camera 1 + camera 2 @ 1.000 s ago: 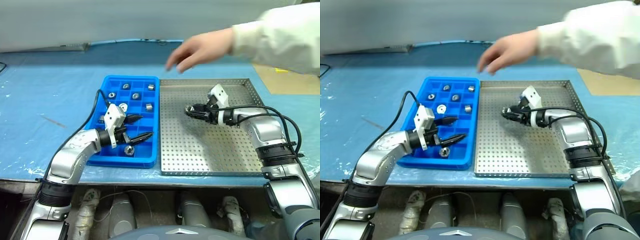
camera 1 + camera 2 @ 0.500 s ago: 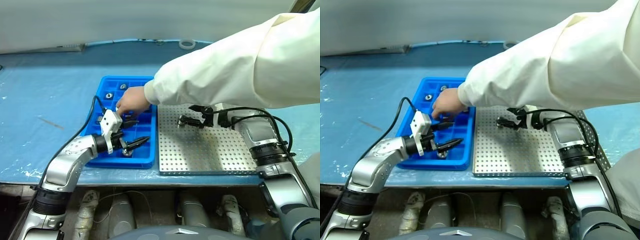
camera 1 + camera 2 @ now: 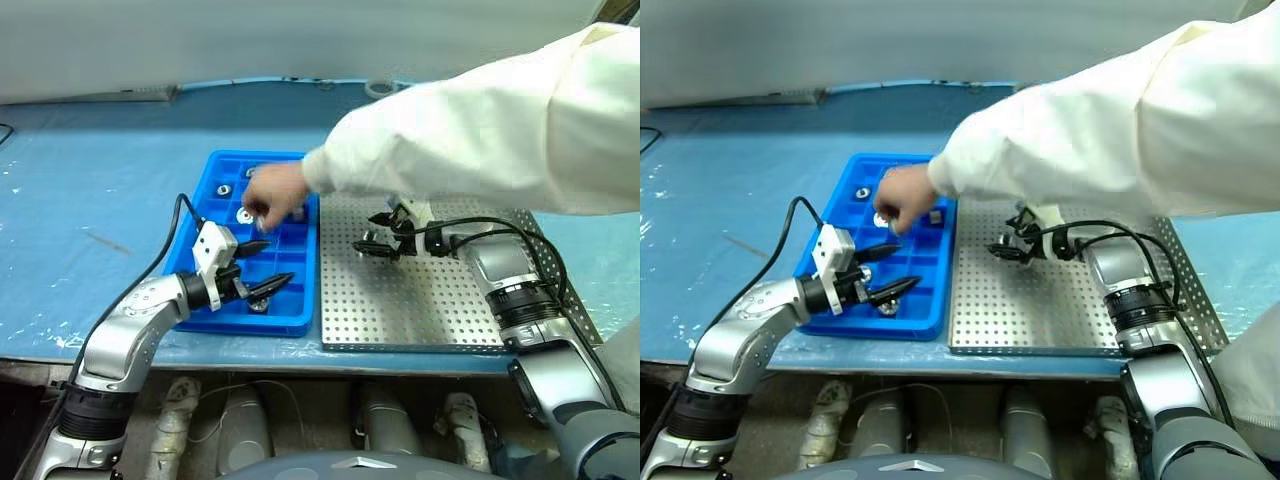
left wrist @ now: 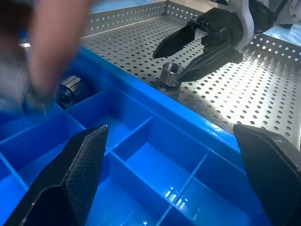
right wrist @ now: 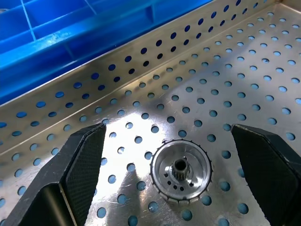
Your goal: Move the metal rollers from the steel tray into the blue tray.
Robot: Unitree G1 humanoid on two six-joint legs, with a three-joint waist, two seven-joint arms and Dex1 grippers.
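Currently my right gripper [image 3: 372, 233] holds its jaws spread around one metal roller [image 5: 181, 171] standing on the steel tray [image 3: 420, 300]. Judged hard, smooth, compact and slippery; pinch its knurled side wall squarely. My left gripper [image 3: 268, 266] is spread over the blue tray [image 3: 290, 322].

**Camera placement**

Head stereo pair: high, angled forward and down over the blue-covered bench [image 3: 90, 190]. Left wrist: low and close inside the bright blue plastic compartment tray [image 4: 155, 155], facing the perforated silvery steel tray [image 4: 263, 89]. Right wrist: close above that perforated floor.
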